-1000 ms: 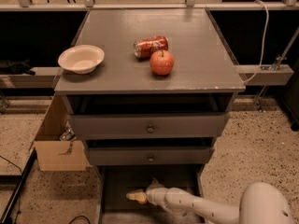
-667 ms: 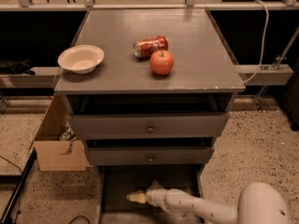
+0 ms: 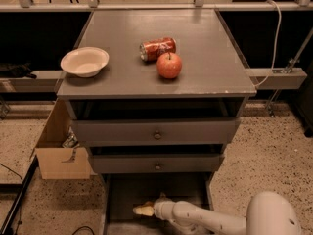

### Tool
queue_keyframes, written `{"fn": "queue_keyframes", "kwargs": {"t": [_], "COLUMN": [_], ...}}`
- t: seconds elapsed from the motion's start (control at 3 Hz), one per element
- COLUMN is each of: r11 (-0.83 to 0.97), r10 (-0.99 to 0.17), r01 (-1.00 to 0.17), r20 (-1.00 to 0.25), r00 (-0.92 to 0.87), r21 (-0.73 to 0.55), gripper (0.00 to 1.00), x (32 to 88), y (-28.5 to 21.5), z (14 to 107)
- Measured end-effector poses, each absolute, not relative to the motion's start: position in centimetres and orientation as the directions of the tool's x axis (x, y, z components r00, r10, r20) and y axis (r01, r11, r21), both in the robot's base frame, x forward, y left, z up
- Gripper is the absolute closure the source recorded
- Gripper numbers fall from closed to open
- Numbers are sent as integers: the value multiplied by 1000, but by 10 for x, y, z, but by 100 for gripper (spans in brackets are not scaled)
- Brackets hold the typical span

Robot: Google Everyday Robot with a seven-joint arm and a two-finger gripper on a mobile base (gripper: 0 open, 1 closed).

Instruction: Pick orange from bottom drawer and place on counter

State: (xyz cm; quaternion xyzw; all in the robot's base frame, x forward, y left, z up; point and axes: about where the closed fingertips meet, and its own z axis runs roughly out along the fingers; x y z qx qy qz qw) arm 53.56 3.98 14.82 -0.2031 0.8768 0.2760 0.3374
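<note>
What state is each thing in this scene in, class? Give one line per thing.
bottom drawer: pulled open.
upper drawers: pushed in, or nearly; fully shut unclear.
gripper: low inside the bottom drawer.
orange: partly visible.
counter: bearing bowl, can and apple.
bowl: upright, empty.
can: lying on its side.
apple: upright, stem up.
cardboard box: open, on the floor.

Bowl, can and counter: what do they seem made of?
The bowl looks like cream plastic or ceramic, smooth. The can looks like thin metal, its red print glinting. The counter looks like matte grey painted board, chipped at the front edge. The gripper is inside the bottom drawer.
</note>
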Motion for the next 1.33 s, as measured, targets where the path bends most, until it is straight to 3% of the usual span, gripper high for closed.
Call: {"fn": "queue_keyframes", "kwargs": {"t": [0.67,1.33], "r11": [755,760], "r10": [-215,-192], "r01": [-544,-532], "r20": [-647,-653], "r00": [-732,-732], "r21": [366,373], "gripper": [0,0], "x": [530,518], "y": [61,51], "z": [127,127]}}
